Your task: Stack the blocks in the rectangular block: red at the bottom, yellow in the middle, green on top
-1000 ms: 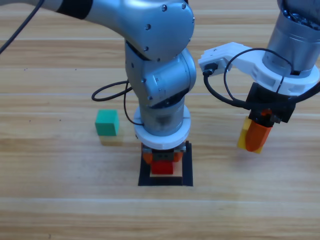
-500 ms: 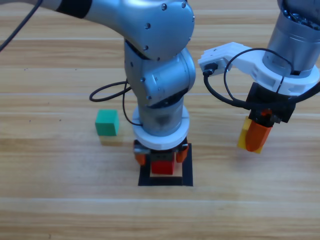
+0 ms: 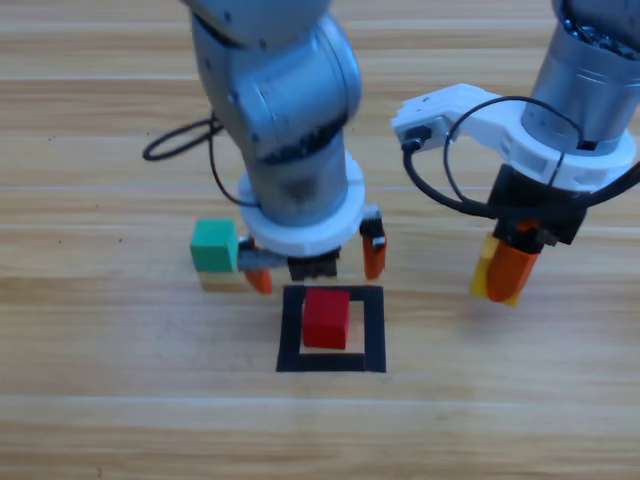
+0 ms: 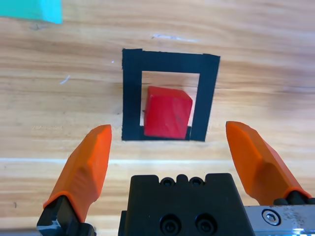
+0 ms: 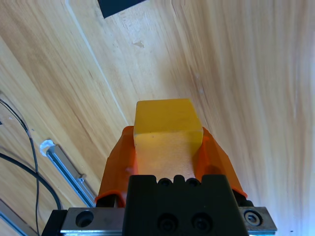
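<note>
The red cube (image 3: 326, 318) (image 4: 166, 112) lies alone inside the black tape frame (image 3: 373, 330) (image 4: 132, 96). Just behind the frame hangs my left gripper (image 3: 316, 268) (image 4: 172, 147), open, with its orange jaws spread wide and nothing between them. The teal-green cube (image 3: 214, 246) (image 4: 32, 10) sits on the table left of that gripper. To the right of the frame my right gripper (image 3: 505, 275) (image 5: 167, 142) is shut on the yellow cube (image 3: 485, 268) (image 5: 167, 123), held above the table.
A black cable (image 3: 190, 150) loops out to the left of the left arm. Another cable (image 3: 440, 180) hangs from the right wrist. Bare wood lies in front of the frame and between the frame and the right gripper.
My left gripper has let go of the red cube, opened wide and drawn back from the frame. The red cube stays in the frame. The right gripper holds still with the yellow cube.
</note>
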Tool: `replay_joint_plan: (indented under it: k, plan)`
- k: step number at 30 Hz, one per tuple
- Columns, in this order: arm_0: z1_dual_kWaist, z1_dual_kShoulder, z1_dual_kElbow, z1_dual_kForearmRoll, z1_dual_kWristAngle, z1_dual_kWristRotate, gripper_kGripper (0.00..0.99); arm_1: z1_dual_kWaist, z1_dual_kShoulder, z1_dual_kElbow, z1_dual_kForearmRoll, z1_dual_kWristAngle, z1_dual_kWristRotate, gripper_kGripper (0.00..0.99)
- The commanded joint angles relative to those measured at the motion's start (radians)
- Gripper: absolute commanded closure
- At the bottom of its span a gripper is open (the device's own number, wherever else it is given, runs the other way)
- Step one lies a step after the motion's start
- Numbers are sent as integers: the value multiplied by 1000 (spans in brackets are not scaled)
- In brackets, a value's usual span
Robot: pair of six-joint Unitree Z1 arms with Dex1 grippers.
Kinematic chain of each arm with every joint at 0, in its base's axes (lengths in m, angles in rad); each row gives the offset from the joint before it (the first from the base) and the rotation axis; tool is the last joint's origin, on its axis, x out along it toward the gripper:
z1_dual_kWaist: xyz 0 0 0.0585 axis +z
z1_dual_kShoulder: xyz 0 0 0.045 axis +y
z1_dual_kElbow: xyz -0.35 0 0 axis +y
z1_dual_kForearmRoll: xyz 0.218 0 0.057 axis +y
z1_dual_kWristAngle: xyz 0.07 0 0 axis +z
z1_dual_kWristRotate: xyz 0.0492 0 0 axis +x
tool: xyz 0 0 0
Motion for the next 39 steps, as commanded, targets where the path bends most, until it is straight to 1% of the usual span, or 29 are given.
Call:
replay_joint_plan:
  k: [1, 2, 4, 5, 8, 11, 14, 17, 21, 24, 28, 39]
  plan:
    - [17, -168, 17, 99, 56, -12, 0, 164, 78, -123, 37, -64, -1, 976]
    - [26, -197, 24, 127, 76, -7, 0, 179, 101, -158, 57, -66, -3, 976]
    - [78, -254, 49, 174, 95, 39, 0, 202, 147, -235, 95, -67, -4, 976]
    - [112, -284, 67, 193, 103, 67, 0, 211, 168, -270, 112, -67, -6, 976]
    - [236, -378, 158, 194, 118, 192, 0, 236, 233, -361, 147, -67, -15, 976]
    - [361, -427, 192, 194, 122, 340, 0, 242, 303, -465, 190, -69, -15, 975]
    - [470, -436, 212, 191, 120, 453, 0, 241, 378, -578, 239, -69, -15, 975]
    - [542, -444, 250, 142, 109, 539, 1, 241, 417, -632, 248, -67, -15, 975]
    - [591, -442, 353, 35, 65, 600, 0, 242, 444, -669, 252, -67, -15, 975]
    - [597, -442, 419, -31, 46, 614, 0, 242, 455, -686, 258, -67, -15, 975]
    - [595, -445, 455, -65, 31, 617, 0, 244, 464, -700, 261, -69, -15, 975]
    - [595, -439, 486, -96, 22, 608, 0, 248, 493, -713, 270, -74, -15, 973]
